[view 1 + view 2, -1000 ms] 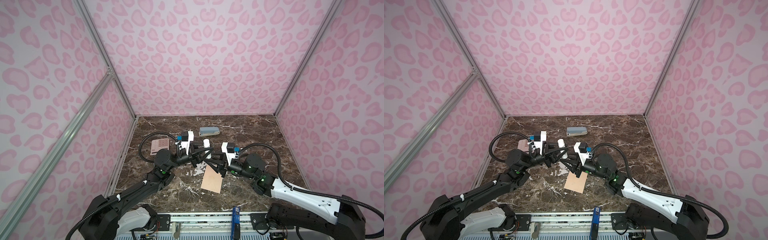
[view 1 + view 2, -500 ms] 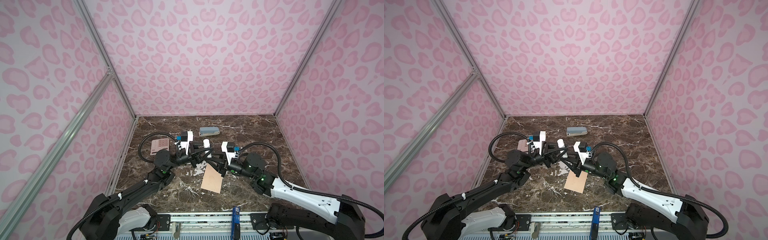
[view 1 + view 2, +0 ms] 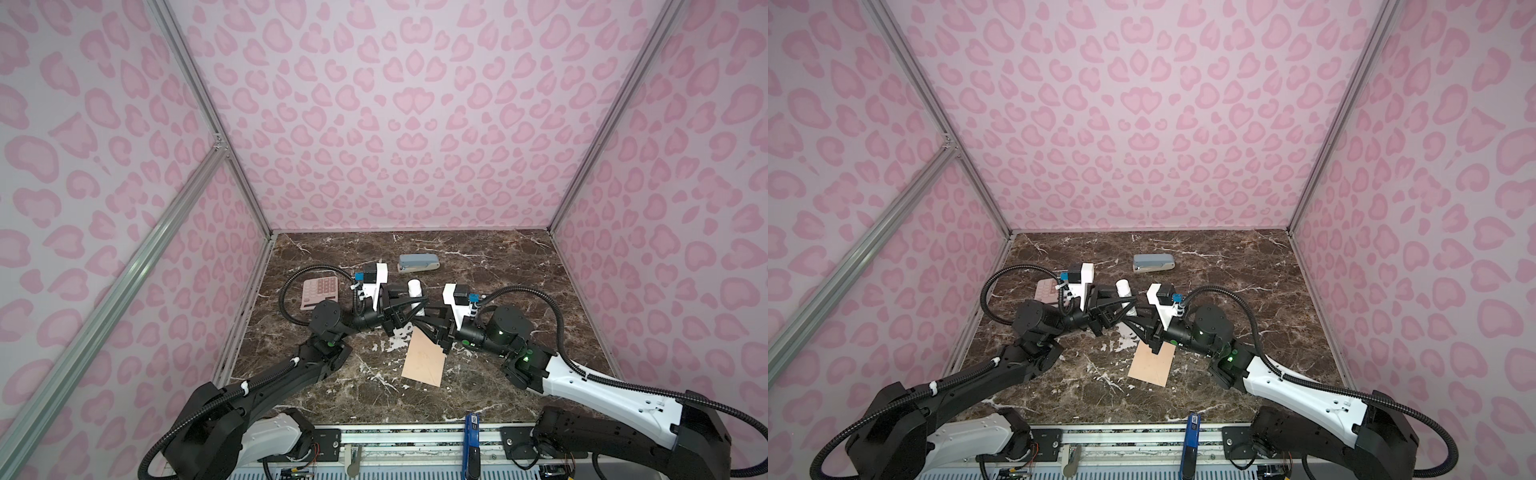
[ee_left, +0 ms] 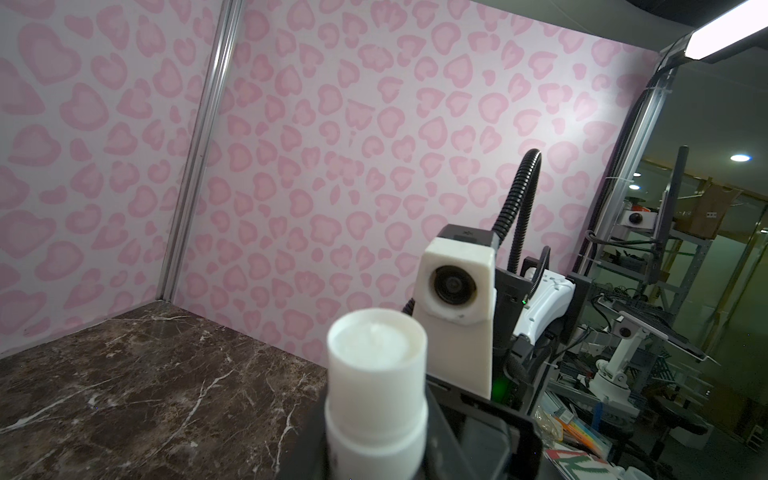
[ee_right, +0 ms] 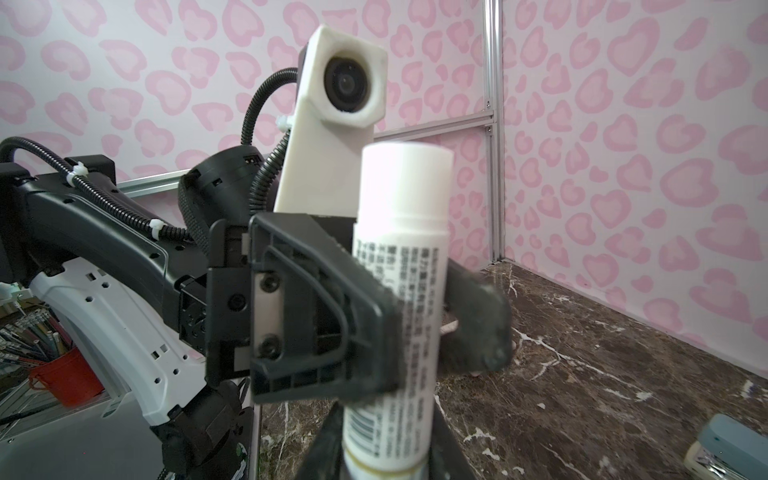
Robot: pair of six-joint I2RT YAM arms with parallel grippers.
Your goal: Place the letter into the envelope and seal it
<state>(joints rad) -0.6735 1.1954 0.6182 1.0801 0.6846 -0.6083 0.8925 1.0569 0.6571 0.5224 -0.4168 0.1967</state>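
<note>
Two arms, one glue stick, right over the middle of the desk [image 3: 498,266]!
The left fingers [image 5: 332,316] are clamped around the middle of the white glue stick [image 5: 401,249], and the right fingers [image 5: 325,455] pinch its lower end. The peach envelope [image 3: 424,360] lies flat on the marble, just on the near side of that meeting point, its far corner tucked under the right arm in both top views.

Pink heart-patterned walls [image 3: 407,124], joined by aluminium posts [image 3: 219,143], enclose a dark brown white-veined marble tabletop [image 3: 498,270].
</note>
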